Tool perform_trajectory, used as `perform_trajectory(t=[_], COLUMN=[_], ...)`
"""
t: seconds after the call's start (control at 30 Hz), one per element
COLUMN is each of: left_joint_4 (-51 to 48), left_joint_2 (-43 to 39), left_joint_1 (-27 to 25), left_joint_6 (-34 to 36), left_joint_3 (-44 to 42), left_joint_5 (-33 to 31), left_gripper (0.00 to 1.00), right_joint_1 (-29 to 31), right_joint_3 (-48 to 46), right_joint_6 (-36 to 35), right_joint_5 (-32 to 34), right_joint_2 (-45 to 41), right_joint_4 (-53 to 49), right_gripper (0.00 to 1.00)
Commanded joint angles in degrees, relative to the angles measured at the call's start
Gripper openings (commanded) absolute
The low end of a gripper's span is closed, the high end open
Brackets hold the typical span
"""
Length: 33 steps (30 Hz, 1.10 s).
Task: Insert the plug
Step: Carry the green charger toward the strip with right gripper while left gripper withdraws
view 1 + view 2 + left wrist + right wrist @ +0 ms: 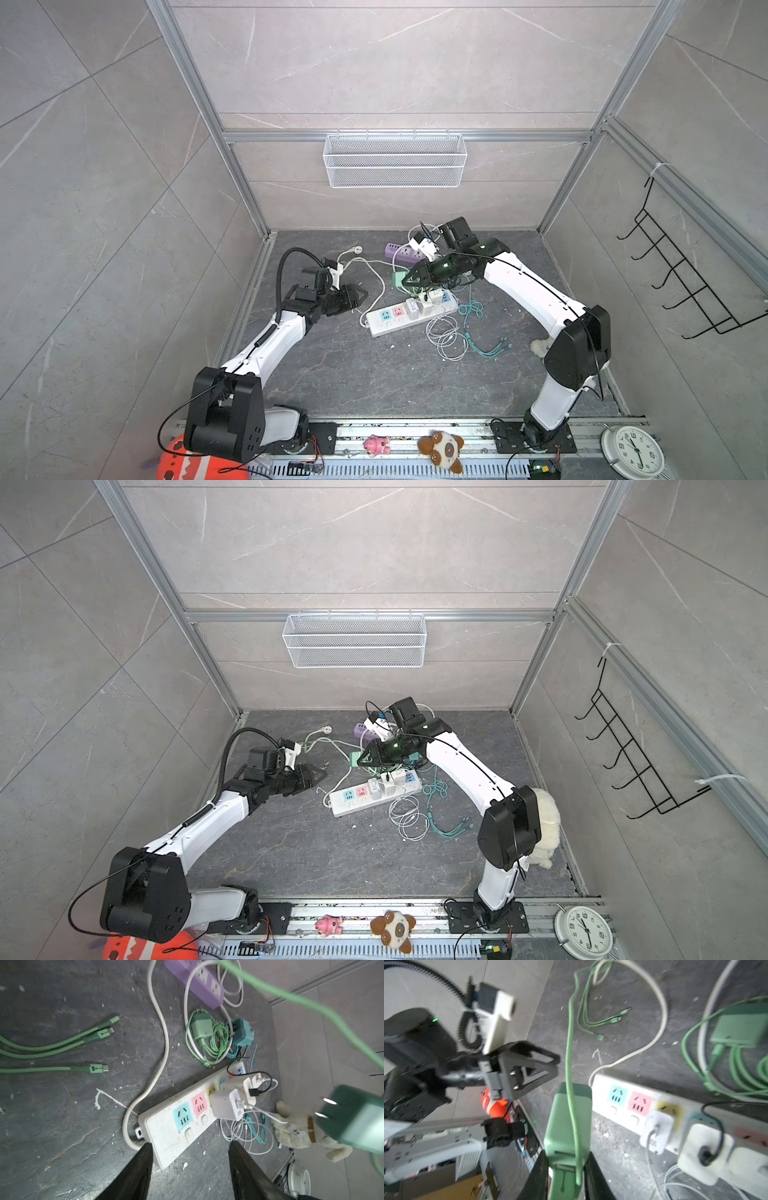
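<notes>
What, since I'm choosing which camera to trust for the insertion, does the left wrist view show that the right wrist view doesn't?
Only the left wrist view: the prongs of the green plug, the purple power strip and a plush toy. Only the right wrist view: the right gripper shut on that plug's body, and an orange toy. Both: the white power strip, its blue socket and pink socket free.

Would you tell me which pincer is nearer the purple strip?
Right. The right pincer, holding the green plug, hovers close by the purple strip; the left pincer sits farther off to the left, near the white strip.
</notes>
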Motion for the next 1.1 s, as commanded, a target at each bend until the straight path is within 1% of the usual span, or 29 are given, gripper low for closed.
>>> perform_trajectory(t=[0.0,0.07,0.17,0.23,0.37,0.5,0.57,0.67,0.77,0.87,0.97,1.07], left_joint_4=[7.2,9.1,11.0,12.9,15.8,17.1,17.4,17.8,18.9,19.0,18.7,17.0], left_joint_2=[1.0,3.2,7.5,10.5,16.4,20.0,20.8,21.4,22.0,22.8,21.2,19.6], left_joint_1=[-0.9,-1.4,-3.0,-3.7,-4.7,-6.8,-7.7,-9.0,-10.1,-10.3,-10.3,-10.3], left_joint_6=[3.1,3.4,4.7,5.0,4.7,4.6,4.5,3.7,3.3,3.3,4.2,5.9], left_joint_3=[-2.0,-2.6,-1.8,-1.1,0.7,2.2,2.4,2.1,1.3,1.1,0.6,0.6], left_joint_5=[1.8,1.4,1.0,0.8,1.5,1.5,1.3,0.7,0.3,-0.3,-1.7,-6.1], left_gripper=[0.60,0.59,0.56,0.53,0.49,0.48,0.47,0.47,0.47,0.47,0.47,0.52], right_joint_1=[0.2,0.2,0.2,0.2,0.2,0.4,0.6,1.2,2.1,2.5,3.0,3.4], right_joint_3=[1.0,0.5,-2.4,-4.0,-7.5,-8.4,-8.5,-8.9,-8.7,-8.7,-8.1,-6.4], right_joint_6=[-5.5,-5.2,-3.9,-3.6,-3.0,-0.8,0.9,4.3,5.4,6.6,7.9,8.7], right_joint_5=[-7.5,-6.7,-5.8,-5.1,-2.0,2.5,4.1,8.5,11.5,11.7,12.7,14.5], right_joint_2=[1.8,1.9,1.5,1.4,1.0,0.6,0.5,0.6,0.4,0.1,0.0,0.6], right_joint_4=[-11.2,-11.9,-9.9,-9.5,-9.0,-8.5,-7.8,-6.9,-7.2,-6.6,-6.1,-7.3], right_gripper=[0.09,0.09,0.09,0.08,0.08,0.08,0.09,0.08,0.08,0.08,0.08,0.07])
